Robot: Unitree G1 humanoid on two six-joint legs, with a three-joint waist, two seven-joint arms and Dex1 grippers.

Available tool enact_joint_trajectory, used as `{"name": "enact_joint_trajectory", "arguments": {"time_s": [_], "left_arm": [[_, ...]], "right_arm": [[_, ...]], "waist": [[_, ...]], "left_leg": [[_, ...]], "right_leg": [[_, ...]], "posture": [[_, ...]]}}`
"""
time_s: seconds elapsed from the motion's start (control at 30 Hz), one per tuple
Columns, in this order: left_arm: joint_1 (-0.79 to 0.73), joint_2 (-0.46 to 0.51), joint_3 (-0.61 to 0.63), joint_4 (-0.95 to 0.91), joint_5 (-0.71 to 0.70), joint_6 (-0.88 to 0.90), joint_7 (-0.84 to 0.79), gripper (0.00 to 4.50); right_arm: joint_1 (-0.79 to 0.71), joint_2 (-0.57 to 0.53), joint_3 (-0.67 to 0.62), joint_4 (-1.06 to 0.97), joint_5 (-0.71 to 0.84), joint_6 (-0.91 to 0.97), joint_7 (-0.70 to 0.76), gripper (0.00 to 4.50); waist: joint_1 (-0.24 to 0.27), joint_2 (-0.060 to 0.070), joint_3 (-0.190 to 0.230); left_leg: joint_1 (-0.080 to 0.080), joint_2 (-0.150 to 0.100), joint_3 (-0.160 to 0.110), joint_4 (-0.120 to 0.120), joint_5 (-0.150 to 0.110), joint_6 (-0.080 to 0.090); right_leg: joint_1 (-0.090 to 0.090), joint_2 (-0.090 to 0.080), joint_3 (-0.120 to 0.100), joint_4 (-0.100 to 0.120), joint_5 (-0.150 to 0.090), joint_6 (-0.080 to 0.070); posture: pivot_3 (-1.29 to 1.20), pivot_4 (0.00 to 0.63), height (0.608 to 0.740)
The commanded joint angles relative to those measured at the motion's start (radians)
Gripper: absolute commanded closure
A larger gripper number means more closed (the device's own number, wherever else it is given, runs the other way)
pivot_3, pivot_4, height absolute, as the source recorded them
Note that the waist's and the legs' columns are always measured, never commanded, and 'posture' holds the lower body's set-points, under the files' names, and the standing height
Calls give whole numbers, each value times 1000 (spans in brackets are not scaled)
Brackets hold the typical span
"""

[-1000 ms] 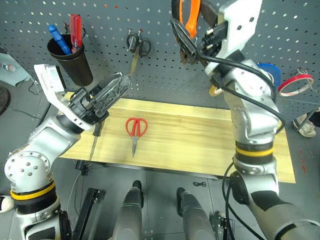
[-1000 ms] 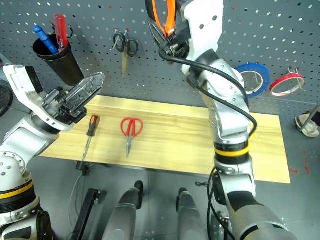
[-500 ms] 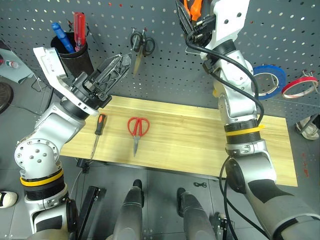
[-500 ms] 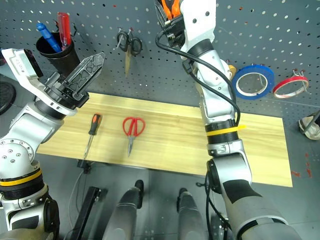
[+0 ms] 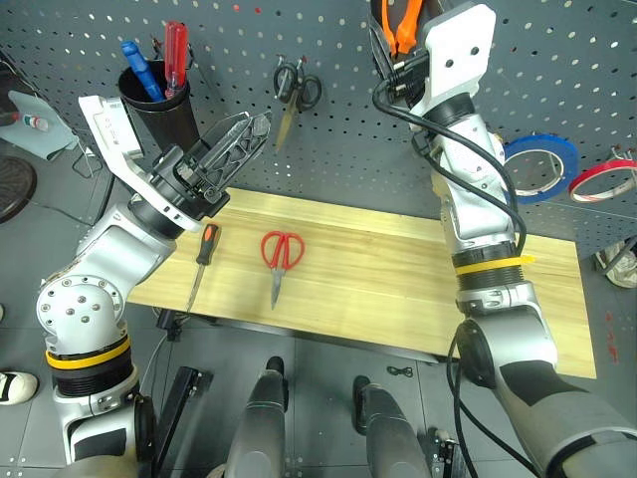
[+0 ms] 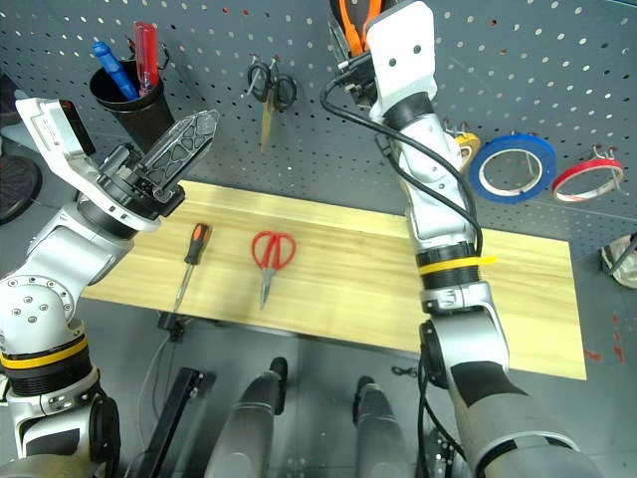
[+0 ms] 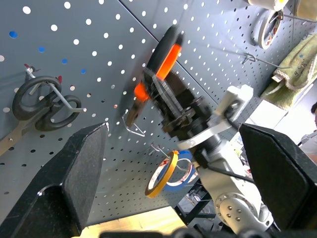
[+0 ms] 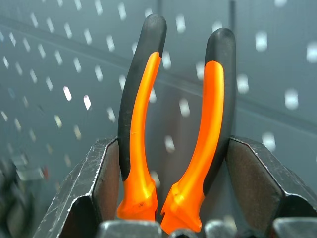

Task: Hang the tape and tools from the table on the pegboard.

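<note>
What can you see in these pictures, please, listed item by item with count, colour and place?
Pegboard: one, dark blue-grey, behind the table.
Table: one, pale yellow wood.
Pliers: one, orange and black, in the right gripper, up by the pegboard.
Red scissors: one pair, lying on the table.
Screwdriver: one, black and orange, on the table beside the scissors.
Dark scissors: one pair, hanging on the pegboard.
Cup: one, black, on the pegboard, holding blue and red handles.
Blue tape: one roll, on the pegboard.
Red-rimmed tape: one ring, beside the blue.
Yellow tape: one roll, on the pegboard.
Left gripper: open, above the table.
Right gripper: shut on the pliers.
</note>
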Motion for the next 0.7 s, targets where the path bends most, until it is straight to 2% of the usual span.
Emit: {"name": "enact_joint_trajectory", "arguments": {"time_s": [0.03,0.3,0.37,0.4,0.43,0.7], "left_arm": [[-12,0,1,-17,-3,-11,-14,0],[-16,5,-2,-13,-3,-7,-17,0],[-20,3,-4,-13,-2,-8,-15,0],[-21,3,-6,-13,-2,-7,-14,0],[-22,4,-7,-15,-2,-7,-15,0],[-22,1,-16,-4,6,-7,-22,0]], "right_arm": [[-13,-11,-35,-24,7,10,-33,1632],[8,-11,-36,-23,10,44,-43,1632],[22,-8,-37,-32,20,54,-37,604],[29,-8,-38,-39,26,57,-31,217],[34,-8,-39,-46,28,60,-30,44],[115,-45,-42,-186,63,158,29,44]], "waist": [[-2,0,0],[-5,0,0],[-6,0,0],[-6,0,0],[-5,0,0],[-4,0,0]], "left_leg": [[0,0,0,0,0,0],[0,0,-1,0,4,0],[0,0,-1,0,5,0],[0,0,-1,0,5,0],[0,0,-1,0,6,1],[0,0,-1,-1,8,2]], "right_leg": [[0,0,0,0,0,0],[0,0,0,1,2,0],[0,0,0,1,3,0],[0,0,0,1,3,0],[0,0,-1,1,3,0],[0,0,-1,0,4,0]], "posture": [[209,357,740],[205,360,740],[204,358,740],[204,358,740],[204,358,740],[177,356,740]]}}
